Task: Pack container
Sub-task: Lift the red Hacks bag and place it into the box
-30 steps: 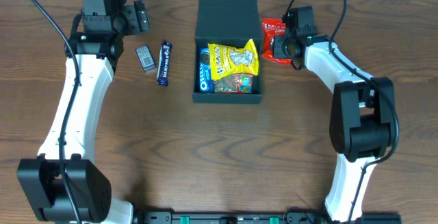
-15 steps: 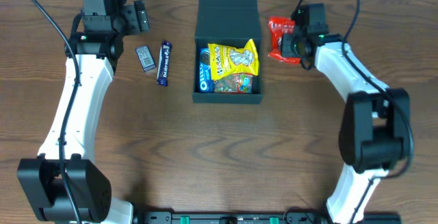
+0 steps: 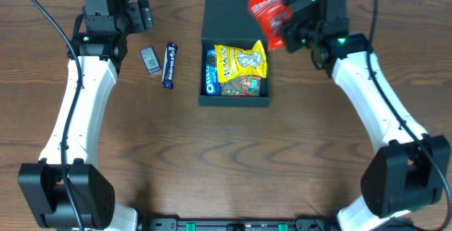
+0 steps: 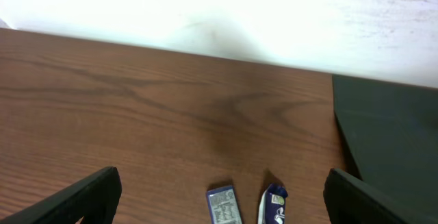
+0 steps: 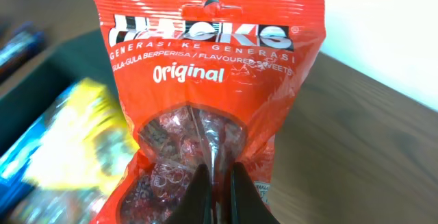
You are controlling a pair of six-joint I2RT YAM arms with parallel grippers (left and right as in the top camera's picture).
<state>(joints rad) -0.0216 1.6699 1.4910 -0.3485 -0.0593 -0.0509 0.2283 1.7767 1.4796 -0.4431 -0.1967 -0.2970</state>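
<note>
On a brown wooden table (image 3: pixel 212 160), the left gripper (image 3: pixel 145 15) hangs near the far left edge with its jaws spread wide and nothing between them; the left wrist view shows its two dark fingers (image 4: pixel 82 196) standing well apart on either side of bare wood. Just in front of it lie two small snacks side by side: a grey-blue packet (image 3: pixel 148 58) and, just to its right, a dark blue chocolate bar (image 3: pixel 169 64), both flat on the table and clear of the box.

At centre stands the container (image 3: pixel 234 101), a dark teal-green square box, open, with its hinged lid (image 3: pixel 229 8) thrown back towards the far edge. Inside it lie a blue Oreo packet (image 3: pixel 210 75) along the left wall, a yellow snack bag (image 3: pixel 241 60) filling the upper middle and right, and a multicoloured packet (image 3: pixel 244 85) below the yellow one.

To the right, the right gripper (image 5: pixel 219 175) is clamped on the lower seam of a red Hacks sweet bag (image 3: pixel 268 8), its fingers pinched tight on the plastic. The bag is held in the air, tilted, over the right edge of the open lid and beside the yellow bag, not inside the box.
</note>
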